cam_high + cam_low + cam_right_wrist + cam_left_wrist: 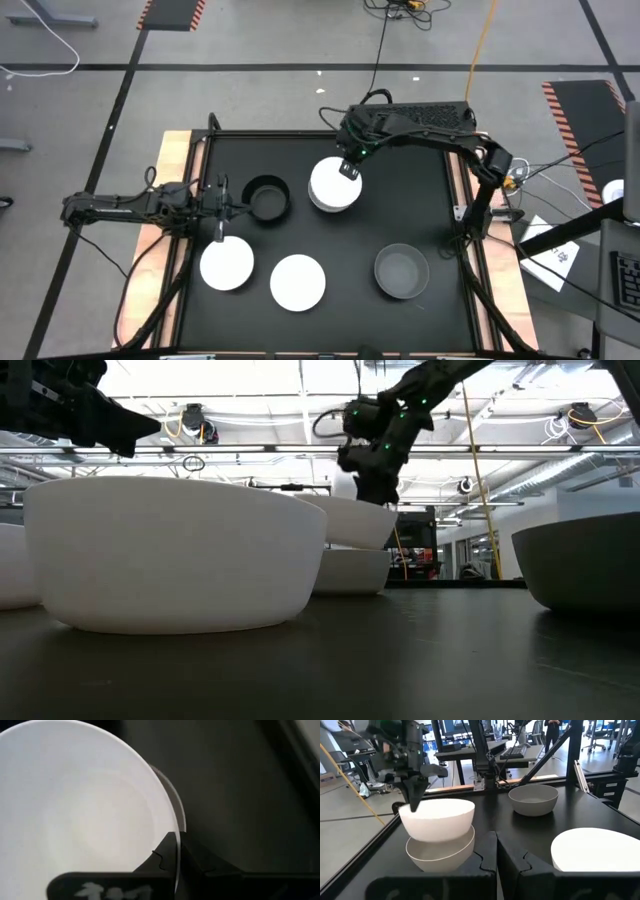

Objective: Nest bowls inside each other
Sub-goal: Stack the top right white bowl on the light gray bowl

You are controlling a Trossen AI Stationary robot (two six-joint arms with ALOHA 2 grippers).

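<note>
the black-topped table with its pale wooden side rails carries the bowls. seen from above, two plain white round bowls sit at about 7 o'clock, one just beside the other, with a dark grey round bowl at 4 o'clock and a black round bowl at 10 o'clock. just above centre, toward 12 o'clock, a third white round bowl is held tilted just above a light grey round bowl. the right end effector sits at the 1 o'clock edge of this top bowl, its fingers pinched narrowly on the rim. the left end effector hovers at 9 o'clock, just beside the black bowl, fingers closed together and holding nothing.
</note>
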